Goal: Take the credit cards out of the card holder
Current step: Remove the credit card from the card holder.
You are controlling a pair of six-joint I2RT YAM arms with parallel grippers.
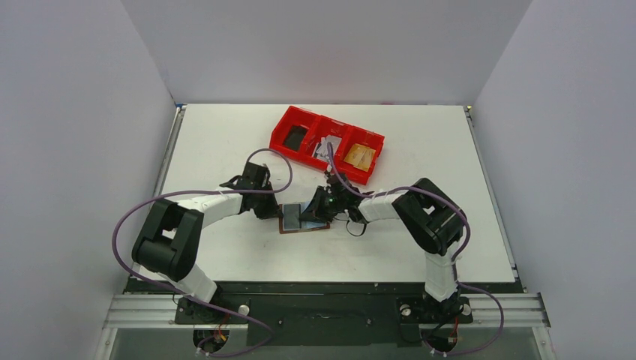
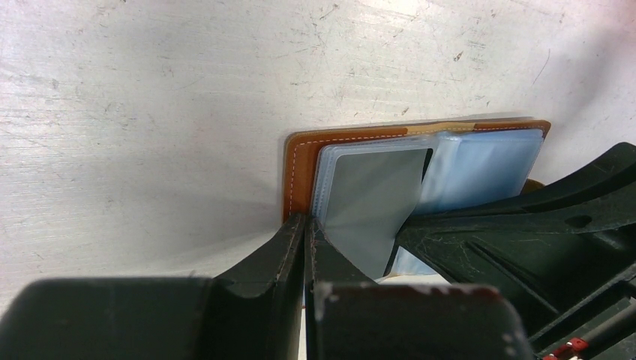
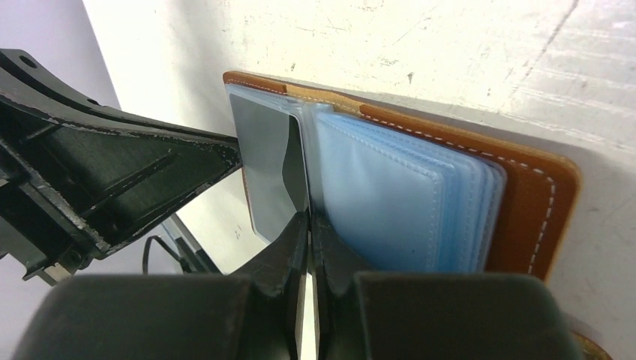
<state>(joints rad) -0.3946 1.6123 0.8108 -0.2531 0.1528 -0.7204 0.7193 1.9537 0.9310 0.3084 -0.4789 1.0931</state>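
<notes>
At the centre of the table (image 1: 225,150), the card holder (image 3: 536,199) lies opened flat, leather side down, with its stack of clear plastic sleeves (image 3: 397,195) facing up. Both arms meet over it.

Left tool (image 2: 306,225): clenched, jaws fully together. The tips rest at the outer left edge of the holder, where the leather border meets the first sleeve. This reads as a hold-down rather than a grasp. Nothing is visibly between the jaws.

Right tool (image 3: 309,225): clenched, jaws together at the near edge of the sleeves, just beside the fold. A grey-blue card (image 3: 266,172) sits in the sleeve immediately left of the tips. It cannot be told whether the card edge, the sleeve edge or nothing at all is between the jaws.

Governing relation: the card lies straight ahead of the right tool. Its long axis runs crosswise to the tool, parallel to the fold. The right arm is the nearer one to the card. The left tool stands on the card's far side, touching the holder's edge.

Judgement: extraction calls for a pull back across that axis while the left tool pins the holder.

A tan-gold card (image 1: 360,156) lies in the right compartment of the red tray (image 1: 279,129), well apart.
</notes>
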